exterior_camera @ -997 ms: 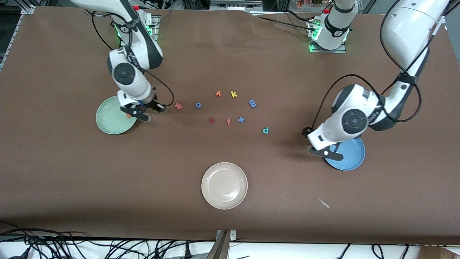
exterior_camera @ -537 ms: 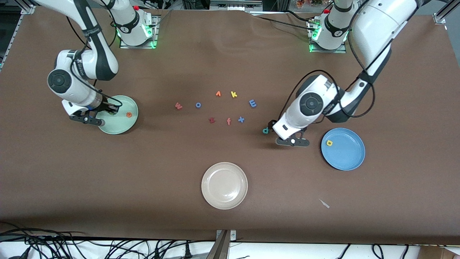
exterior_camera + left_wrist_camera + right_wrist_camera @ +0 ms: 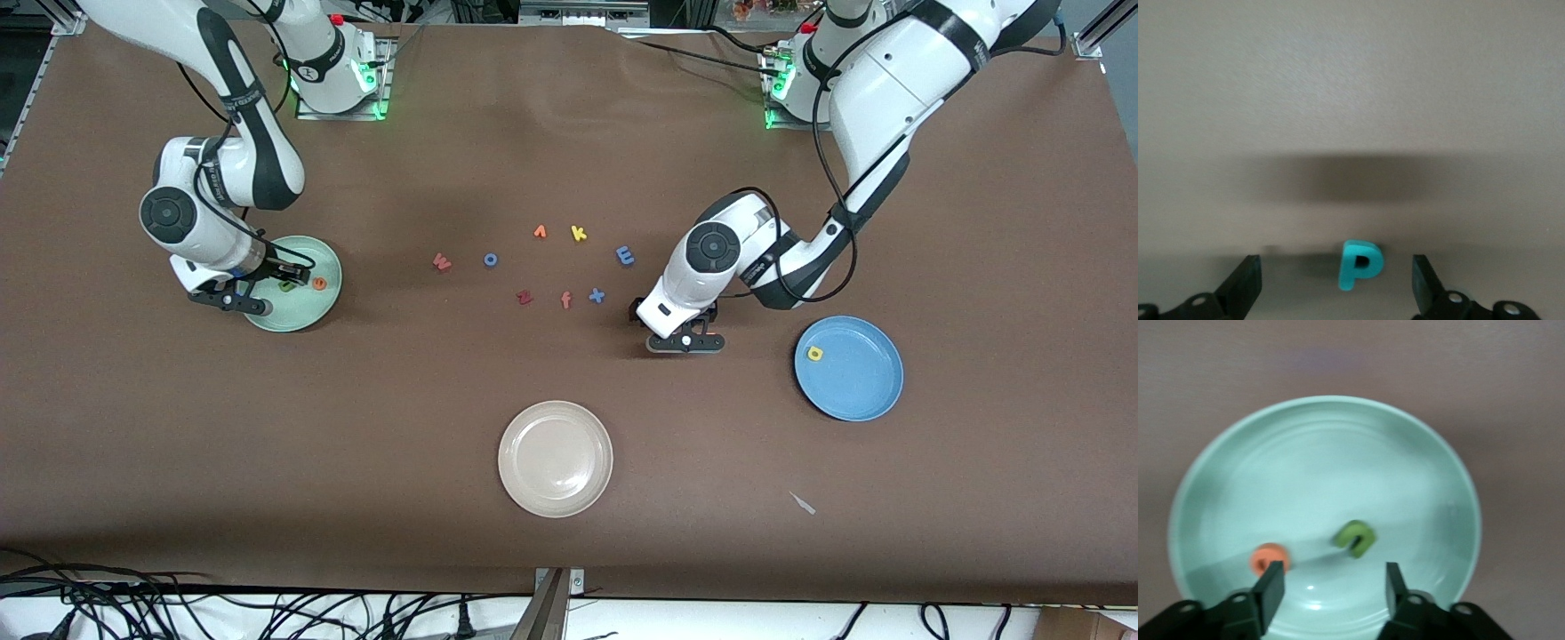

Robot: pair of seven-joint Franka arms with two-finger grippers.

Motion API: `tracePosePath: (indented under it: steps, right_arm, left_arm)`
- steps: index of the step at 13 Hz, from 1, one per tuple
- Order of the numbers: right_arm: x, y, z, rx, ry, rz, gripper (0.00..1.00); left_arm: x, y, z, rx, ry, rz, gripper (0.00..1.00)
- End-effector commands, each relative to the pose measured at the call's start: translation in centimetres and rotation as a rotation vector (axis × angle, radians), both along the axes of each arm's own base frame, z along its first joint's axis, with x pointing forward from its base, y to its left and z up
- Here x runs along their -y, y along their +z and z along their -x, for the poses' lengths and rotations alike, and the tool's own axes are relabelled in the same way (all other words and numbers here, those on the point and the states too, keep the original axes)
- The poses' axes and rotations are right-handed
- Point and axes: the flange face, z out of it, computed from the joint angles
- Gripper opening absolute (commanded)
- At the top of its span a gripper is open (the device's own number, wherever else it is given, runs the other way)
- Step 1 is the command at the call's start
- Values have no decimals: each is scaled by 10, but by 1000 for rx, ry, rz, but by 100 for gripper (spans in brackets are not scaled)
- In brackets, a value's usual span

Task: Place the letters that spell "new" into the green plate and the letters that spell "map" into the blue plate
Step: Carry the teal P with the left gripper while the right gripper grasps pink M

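Note:
The green plate (image 3: 302, 313) (image 3: 1325, 403) holds the green "n" (image 3: 286, 285) (image 3: 1356, 539) and the orange "e" (image 3: 319, 284) (image 3: 1268, 558). My right gripper (image 3: 242, 300) (image 3: 1333, 590) hovers open over that plate, holding nothing. The salmon "w" (image 3: 442, 261) lies on the table. The blue plate (image 3: 858, 384) holds the yellow "a" (image 3: 814, 354). The blue "m" (image 3: 625, 256) lies on the table. My left gripper (image 3: 683, 341) (image 3: 1336, 290) is low and open, its fingers either side of the teal "p" (image 3: 1360, 265) without touching it. The front view hides the "p" under that hand.
A cream plate (image 3: 555, 459) sits nearest the front camera. Loose letters lie mid-table: blue "o" (image 3: 491, 260), an orange one (image 3: 540, 232), yellow "k" (image 3: 579, 234), dark red "z" (image 3: 524, 298), salmon "f" (image 3: 565, 300), blue "x" (image 3: 597, 295).
My right gripper carried the green "n" over the green plate, opened, and the letter now lies in the plate. My left arm swung from the blue plate to straddle the teal "p".

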Motion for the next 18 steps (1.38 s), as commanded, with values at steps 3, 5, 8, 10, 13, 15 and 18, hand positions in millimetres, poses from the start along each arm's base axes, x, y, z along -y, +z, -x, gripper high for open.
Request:
tracePosePath:
  steps: [3,5,8,10,13,15,18]
  right_arm:
    - [-126,19,14,62,-229,-20,99]
    - [-174,11,28,94,-341,-33,98]
    - [-226,-9,47,134,-531,-49,92]
    - [-247,-27,59,147,-642,-54,89]
    - [-259,-46,68,149,-690,-56,88]
    - [-258,-48,69,148,-690,-55,86]
    - [-257,-48,69,147,-677,-52,81]
  left_arm:
    - [12,-9,0,27,5,-28,86]
    - [13,-11,2,27,0,-36,72]
    - [12,-12,2,27,1,-38,41]
    - [12,-16,3,21,1,-38,22]
    - [4,-8,-4,28,2,-47,5]
    - [-18,11,-19,22,0,-98,1]
    - [-78,47,-47,-42,-85,-132,1]
